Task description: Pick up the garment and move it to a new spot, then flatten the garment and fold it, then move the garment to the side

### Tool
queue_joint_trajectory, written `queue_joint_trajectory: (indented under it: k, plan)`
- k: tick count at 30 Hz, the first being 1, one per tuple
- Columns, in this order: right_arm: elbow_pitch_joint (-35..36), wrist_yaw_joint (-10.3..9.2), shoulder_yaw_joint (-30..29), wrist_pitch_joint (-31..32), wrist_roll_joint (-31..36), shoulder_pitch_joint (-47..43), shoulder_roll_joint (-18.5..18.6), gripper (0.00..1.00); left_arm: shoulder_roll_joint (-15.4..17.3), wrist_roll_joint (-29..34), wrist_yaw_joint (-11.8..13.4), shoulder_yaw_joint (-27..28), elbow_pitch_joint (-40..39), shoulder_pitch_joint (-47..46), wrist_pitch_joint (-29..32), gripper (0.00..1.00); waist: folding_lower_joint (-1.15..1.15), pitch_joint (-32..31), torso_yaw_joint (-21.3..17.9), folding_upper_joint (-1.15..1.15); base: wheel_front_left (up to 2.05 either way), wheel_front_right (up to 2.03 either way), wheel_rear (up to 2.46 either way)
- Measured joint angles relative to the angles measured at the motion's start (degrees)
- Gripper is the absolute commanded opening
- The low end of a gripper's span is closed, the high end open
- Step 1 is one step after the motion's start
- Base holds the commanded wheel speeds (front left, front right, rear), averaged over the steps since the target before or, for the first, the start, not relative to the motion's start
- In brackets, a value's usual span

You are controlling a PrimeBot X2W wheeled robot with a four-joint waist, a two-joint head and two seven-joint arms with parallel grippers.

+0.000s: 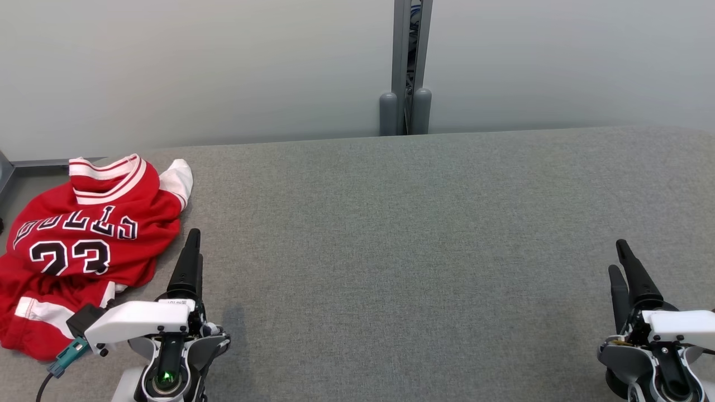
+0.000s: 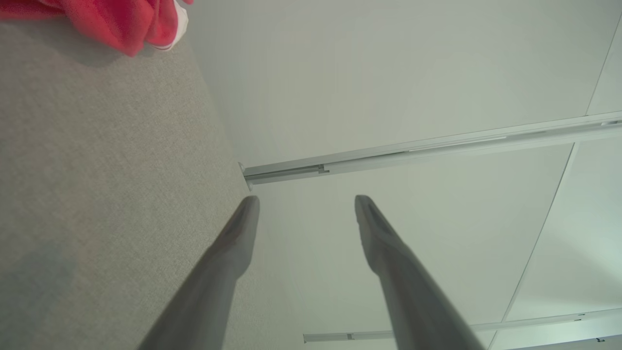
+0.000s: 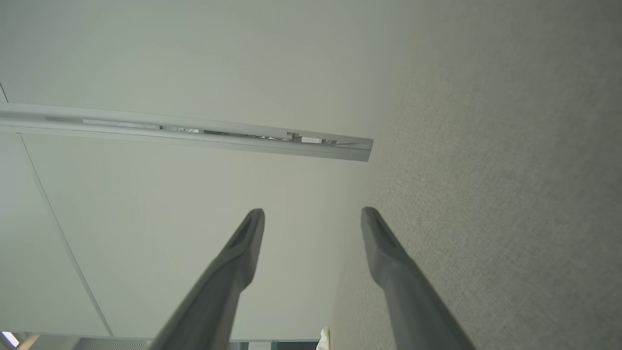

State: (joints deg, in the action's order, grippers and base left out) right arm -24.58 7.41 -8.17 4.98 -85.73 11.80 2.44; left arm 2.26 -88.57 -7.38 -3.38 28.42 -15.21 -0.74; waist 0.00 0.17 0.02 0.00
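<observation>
I judged nothing done yet: the red Bulls 23 jersey lay crumpled at nine o'clock on the bench, just beside my left end effector, which, like the right end effector, gaped empty, all steps remaining.

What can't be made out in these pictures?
- Head view: the red jersey is crumpled and cut by the left edge; folds hide its full shape.
- Left wrist view: its corner runs off the top edge.
- Head view: the left fingers overlap, hiding their gap.
</observation>
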Motion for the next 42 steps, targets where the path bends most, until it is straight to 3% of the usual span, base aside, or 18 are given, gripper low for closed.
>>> queue_joint_trajectory:
  k: [15,29,42]
  plan:
    - [3.56,0.00,5.35,-4.09,19.09,-1.22,-0.12,1.00,-0.07,15.97,0.10,0.86,-7.16,2.93,-2.93,1.00,0.00,-0.50,0.37,0.00,0.00,0.00,0.00]
    - [9.11,0.01,8.38,-7.31,36.35,-3.02,-0.20,1.00,0.02,39.02,3.98,-2.13,-13.33,5.17,-5.32,1.00,0.00,-0.63,1.12,0.00,0.00,0.00,0.00]
    - [12.26,0.01,11.84,-9.93,47.01,-5.33,-0.15,1.00,0.30,50.97,5.44,-4.59,-16.59,7.36,-7.12,1.00,0.00,-0.57,1.61,0.00,0.00,0.00,0.00]
